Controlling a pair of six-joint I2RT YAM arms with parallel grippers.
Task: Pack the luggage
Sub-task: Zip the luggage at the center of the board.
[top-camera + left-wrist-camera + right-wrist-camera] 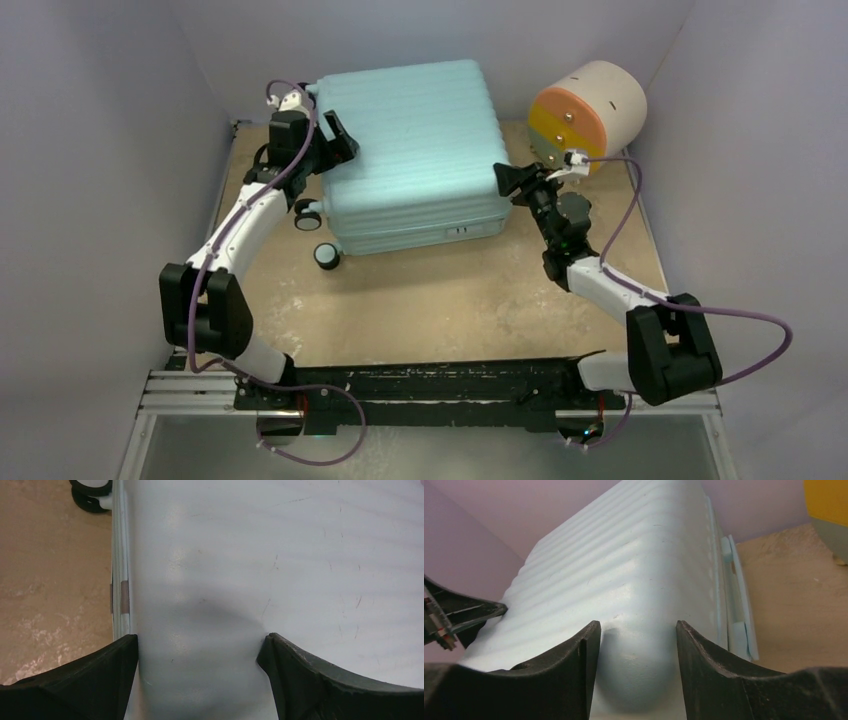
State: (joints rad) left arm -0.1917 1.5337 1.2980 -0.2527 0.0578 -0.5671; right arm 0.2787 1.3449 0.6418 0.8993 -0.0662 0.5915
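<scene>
Both my arms reach forward and bend inward to the luggage [415, 140], which lies flat and closed at the far middle of the table [450, 300]. My left gripper [200, 642] is spread wide over the middle of its left edge. My right gripper [638, 627] straddles the near right corner, fingers apart. Only the overhead view shows the whole case: wheels [327, 256] pointing left, long axis left to right.

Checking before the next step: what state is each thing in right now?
Luggage: closed, lying flat, wheels on its left side.
Left claw: open, over the shell near the left edge.
Right claw: open, at the near right corner.
Drawer unit: drawers shut.
</scene>
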